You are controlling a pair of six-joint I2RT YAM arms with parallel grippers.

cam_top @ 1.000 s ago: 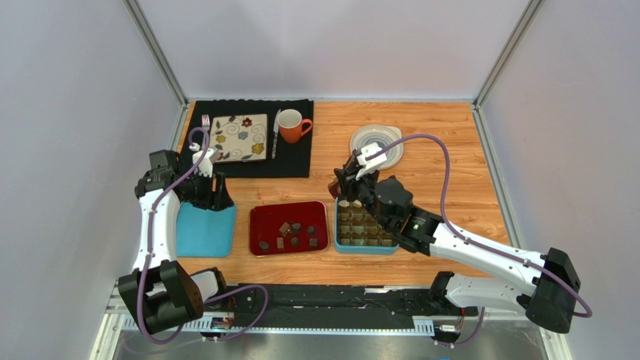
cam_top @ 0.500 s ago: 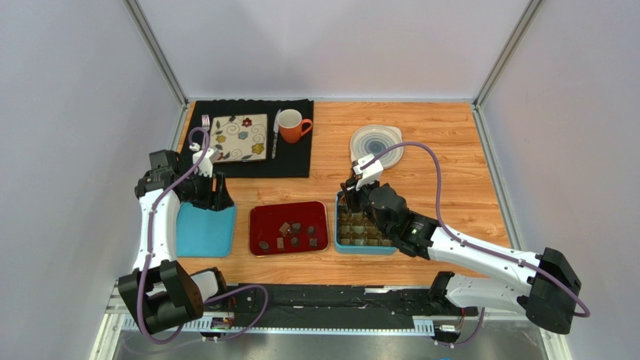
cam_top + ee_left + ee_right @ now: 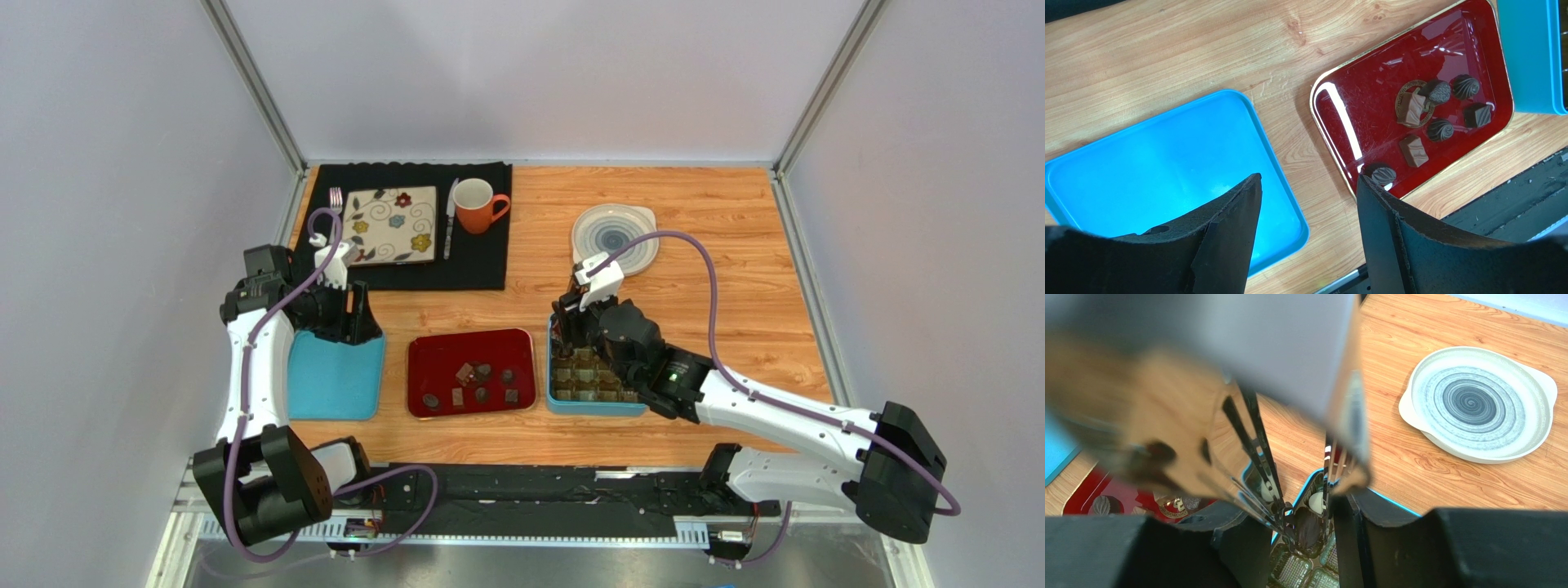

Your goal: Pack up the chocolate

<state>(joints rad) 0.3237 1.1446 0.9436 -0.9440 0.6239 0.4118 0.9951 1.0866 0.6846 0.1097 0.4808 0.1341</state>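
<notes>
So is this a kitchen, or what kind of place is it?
Probably a robot test booth, not a real kitchen. Plain grey walls box in one wooden table, a left arm and right arm are bolted at its near edge, and a mug and red tray sit out like props.

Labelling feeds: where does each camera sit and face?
Top external: high behind the bases, looking down at the table; left arm, right arm show.
Left wrist: on that arm, looks down past left tool at blue lid, red tray.
Right wrist: on that arm, looks down past right tool into teal box.
All three share the red tray.
</notes>
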